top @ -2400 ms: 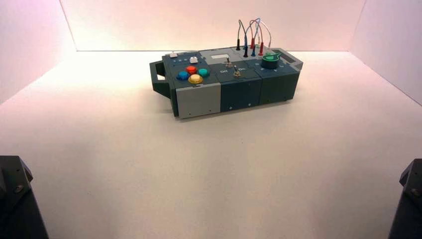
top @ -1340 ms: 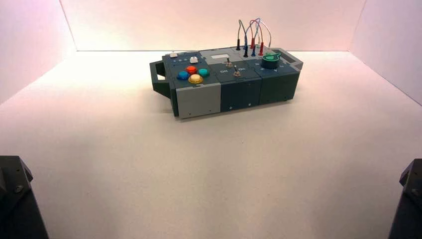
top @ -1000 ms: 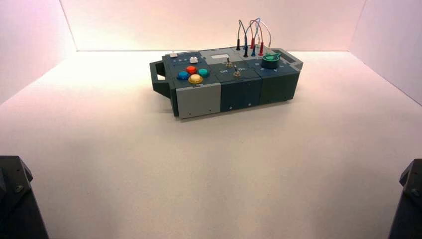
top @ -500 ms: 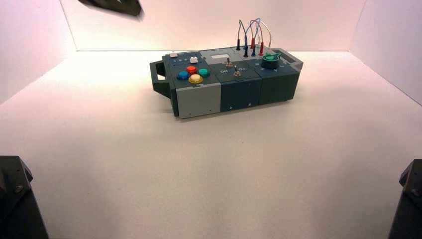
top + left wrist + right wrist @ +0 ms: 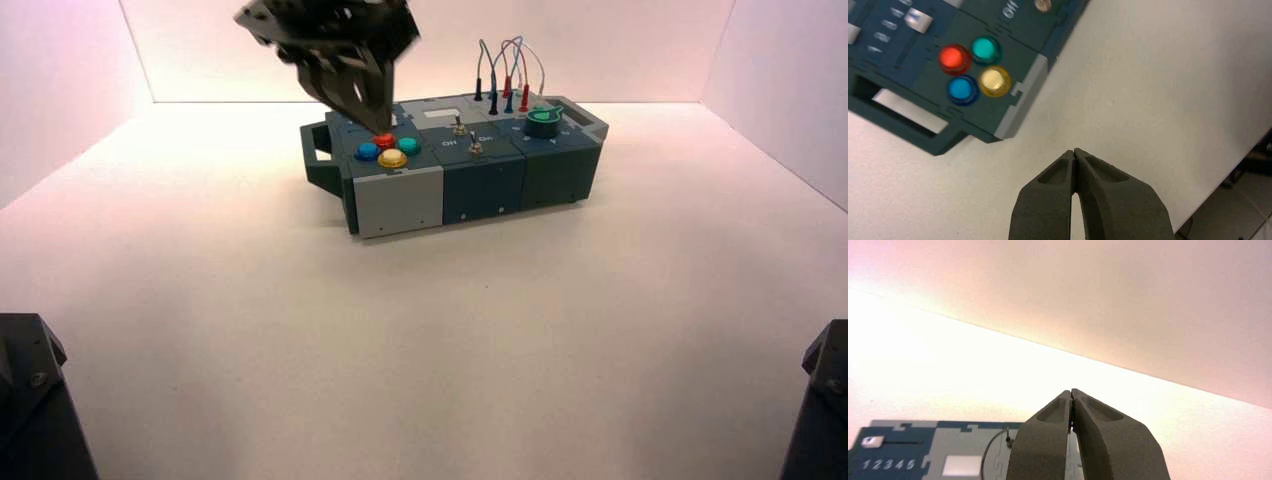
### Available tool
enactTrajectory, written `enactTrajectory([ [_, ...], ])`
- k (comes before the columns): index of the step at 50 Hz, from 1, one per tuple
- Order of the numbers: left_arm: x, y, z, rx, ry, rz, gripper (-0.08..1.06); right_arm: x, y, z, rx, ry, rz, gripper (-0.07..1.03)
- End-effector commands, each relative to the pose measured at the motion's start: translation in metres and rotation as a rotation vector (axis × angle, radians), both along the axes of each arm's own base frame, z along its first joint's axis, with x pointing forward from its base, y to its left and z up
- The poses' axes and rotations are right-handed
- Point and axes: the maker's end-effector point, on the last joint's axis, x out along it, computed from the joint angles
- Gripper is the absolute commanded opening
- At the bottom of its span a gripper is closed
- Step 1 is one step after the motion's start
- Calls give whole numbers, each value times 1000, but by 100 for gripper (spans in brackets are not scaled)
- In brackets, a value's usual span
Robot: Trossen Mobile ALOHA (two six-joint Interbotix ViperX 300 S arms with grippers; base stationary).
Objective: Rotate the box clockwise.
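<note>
So the left gripper (image 5: 378,127) is hanging above the left end of that long dark teal and grey panel box (image 5: 483,188), upper middle of the frame, fingers together, while the right gripper (image 5: 1071,391), also closed, is out of the high view.

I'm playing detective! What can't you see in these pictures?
- The box's back side: faces away in the high view.
- White sliding knob in the far left corner: behind the left gripper in the high view.
- Right gripper: outside the high view.
</note>
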Motion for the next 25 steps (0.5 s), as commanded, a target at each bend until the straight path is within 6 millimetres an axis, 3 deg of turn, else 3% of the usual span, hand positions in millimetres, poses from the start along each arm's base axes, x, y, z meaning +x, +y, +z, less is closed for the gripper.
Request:
enactTrajectory([
  [1,4,-8,-1,14,5,-20,-3,26,12,5,-4,1,8,-2],
  [11,-3,-9,-20,73,50,-53,-3,55,29,-18,-25,66,20,-2],
  [25,-9,-18,-38,116,81,-95,-3,80,60,-45,-50,138,50,-2],
])
